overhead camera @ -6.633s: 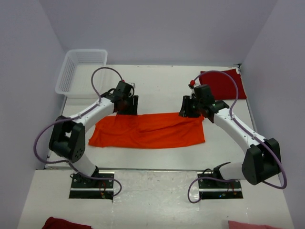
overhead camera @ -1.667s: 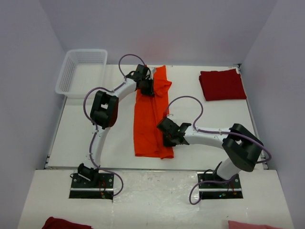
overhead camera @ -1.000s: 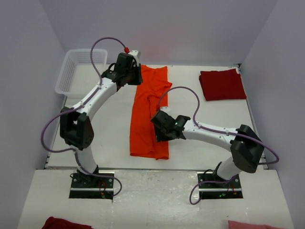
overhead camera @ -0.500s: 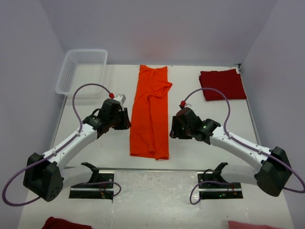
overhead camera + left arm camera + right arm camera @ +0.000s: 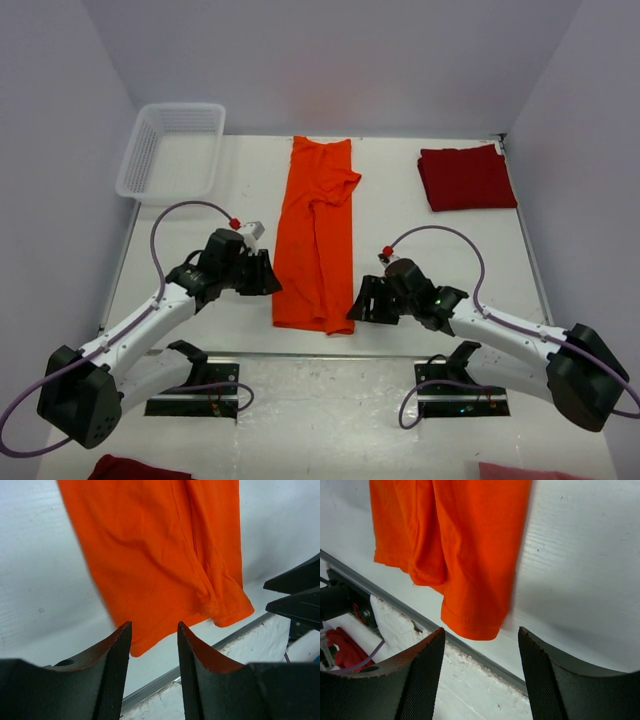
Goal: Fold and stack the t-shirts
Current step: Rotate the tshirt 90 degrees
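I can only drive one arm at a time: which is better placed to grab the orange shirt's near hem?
Right, probably. The right gripper sits open beside the near corner of the orange shirt; the left gripper stands farther up its side.

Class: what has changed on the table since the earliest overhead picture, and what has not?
The orange t-shirt, then crosswise under both grippers, now lies lengthwise, released. The left gripper and right gripper have drawn back beside its near hem, open. The dark red t-shirt and basket stayed put.
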